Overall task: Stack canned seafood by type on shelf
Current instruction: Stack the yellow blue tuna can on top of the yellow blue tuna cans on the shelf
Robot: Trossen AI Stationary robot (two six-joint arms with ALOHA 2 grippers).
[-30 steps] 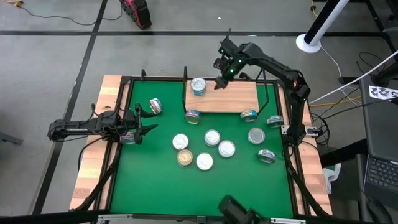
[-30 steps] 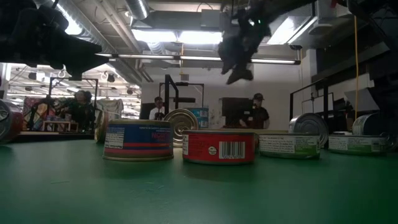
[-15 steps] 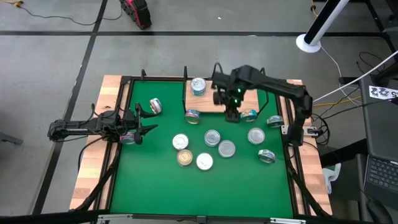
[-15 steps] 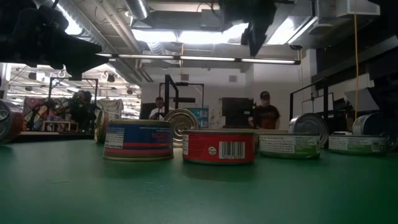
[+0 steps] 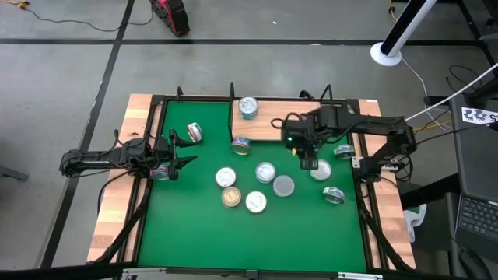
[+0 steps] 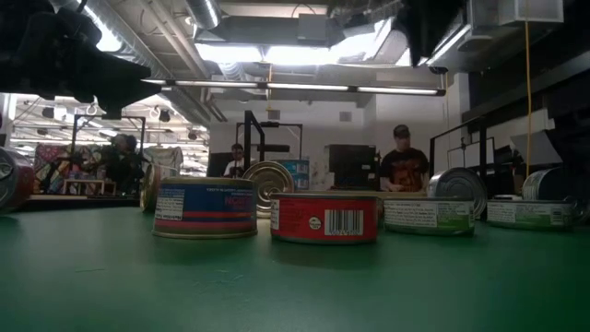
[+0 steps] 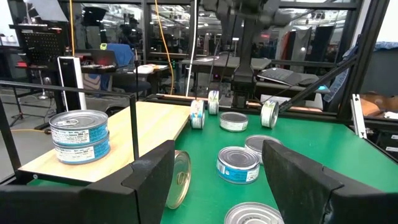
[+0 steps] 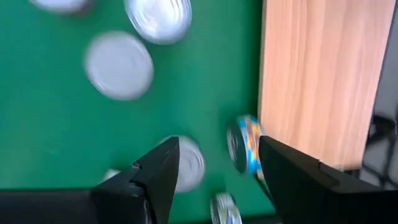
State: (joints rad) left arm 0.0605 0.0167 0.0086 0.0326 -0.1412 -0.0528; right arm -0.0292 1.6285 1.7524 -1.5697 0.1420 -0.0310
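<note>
The shelf (image 5: 284, 126), a light-wood board with black wire rails, lies at the mat's far side. A stack of two teal tins (image 5: 247, 107) (image 7: 79, 135) stands on its left end. Several tins lie flat on the green mat (image 5: 265, 172). Another tin stands on its rim (image 5: 194, 132), and a blue one (image 5: 242, 145) (image 8: 245, 152) rests on its rim against the shelf's near edge. My right gripper (image 5: 308, 158) (image 8: 214, 168) hangs open, pointing down, above the mat just off the shelf's near right corner, holding nothing. My left gripper (image 5: 182, 159) (image 7: 217, 180) waits open and level at the mat's left side.
Pale wooden planks (image 5: 117, 210) edge the mat on the left and right. Thin black rails (image 7: 134, 118) rise around the shelf. More tins sit near the right rail (image 5: 343, 151) (image 5: 334, 194). In the low view, people (image 6: 403, 166) stand in the room beyond the table.
My right gripper has swung from above the shelf's far edge, beside the teal stack, across the board toward the table's near edge and somewhat right. It has rolled and tipped to point down over the mat. No tin has moved.
</note>
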